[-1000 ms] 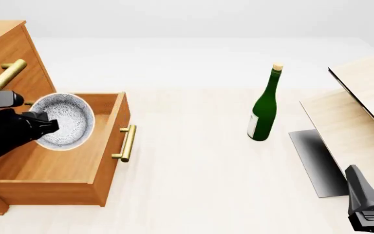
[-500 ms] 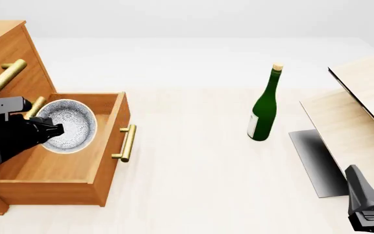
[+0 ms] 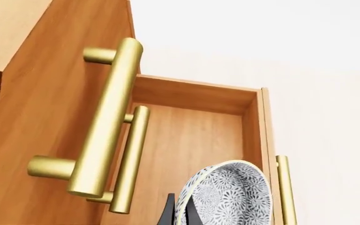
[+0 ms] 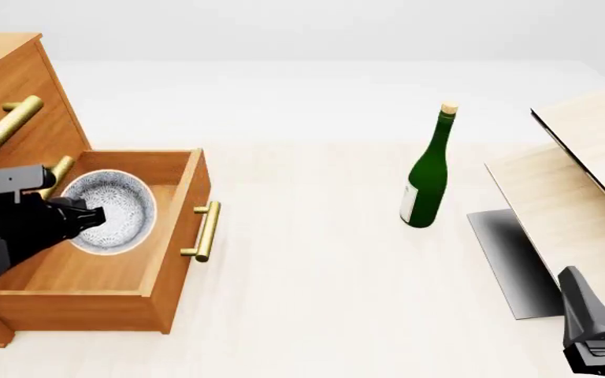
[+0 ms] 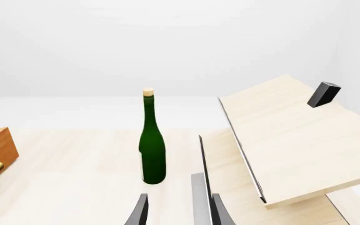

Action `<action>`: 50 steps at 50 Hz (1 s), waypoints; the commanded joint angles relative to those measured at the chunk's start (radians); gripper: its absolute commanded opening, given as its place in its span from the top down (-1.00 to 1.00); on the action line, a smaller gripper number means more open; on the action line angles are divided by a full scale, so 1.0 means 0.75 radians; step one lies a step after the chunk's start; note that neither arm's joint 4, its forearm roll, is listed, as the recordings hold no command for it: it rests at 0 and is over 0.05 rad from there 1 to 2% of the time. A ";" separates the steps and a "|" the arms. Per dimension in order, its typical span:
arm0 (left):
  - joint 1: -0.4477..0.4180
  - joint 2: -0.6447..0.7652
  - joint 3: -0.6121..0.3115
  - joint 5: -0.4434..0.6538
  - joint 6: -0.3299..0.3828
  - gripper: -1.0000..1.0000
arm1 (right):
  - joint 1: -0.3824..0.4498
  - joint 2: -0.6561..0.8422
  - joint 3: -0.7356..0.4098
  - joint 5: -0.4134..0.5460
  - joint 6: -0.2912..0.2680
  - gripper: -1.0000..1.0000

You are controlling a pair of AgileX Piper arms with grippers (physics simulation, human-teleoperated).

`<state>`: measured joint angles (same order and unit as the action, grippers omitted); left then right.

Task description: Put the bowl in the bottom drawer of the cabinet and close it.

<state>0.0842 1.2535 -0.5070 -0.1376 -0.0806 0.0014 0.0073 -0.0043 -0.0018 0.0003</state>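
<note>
The left claw (image 4: 84, 214) grips the bowl (image 4: 110, 213) by its rim, holding it tilted inside the open bottom drawer (image 4: 166, 260) of the cabinet (image 4: 13, 87). The bowl sits behind the drawer's brass handle (image 4: 205, 231), on the cabinet side. The right claw (image 5: 176, 213) hangs narrowly parted and empty, well right of the drawer, past the bottle (image 4: 427, 175), near the boards (image 4: 570, 197).

Table (image 4: 313, 299) with cabinet (image 4: 13, 102), bottle (image 4: 427, 173), boards (image 4: 576, 173)

Green bottle (image 4: 425, 175), corked, upright on pale table (image 4: 313, 260). Pale wooden boards (image 4: 581, 169), leaning, just beyond right pincer, bottle well left of it.
</note>
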 commanded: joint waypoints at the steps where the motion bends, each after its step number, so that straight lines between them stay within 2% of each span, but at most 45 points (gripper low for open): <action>1: 0.013 0.028 0.009 -0.033 0.003 1.00 | 0.000 0.000 0.000 0.000 0.000 -1.00; 50: 0.068 0.203 0.074 -0.178 -0.026 1.00 | 0.000 0.000 0.000 0.000 0.000 -1.00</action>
<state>0.1252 1.3838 -0.4593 -0.2507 -0.1015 0.0013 0.0073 -0.0043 -0.0018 0.0002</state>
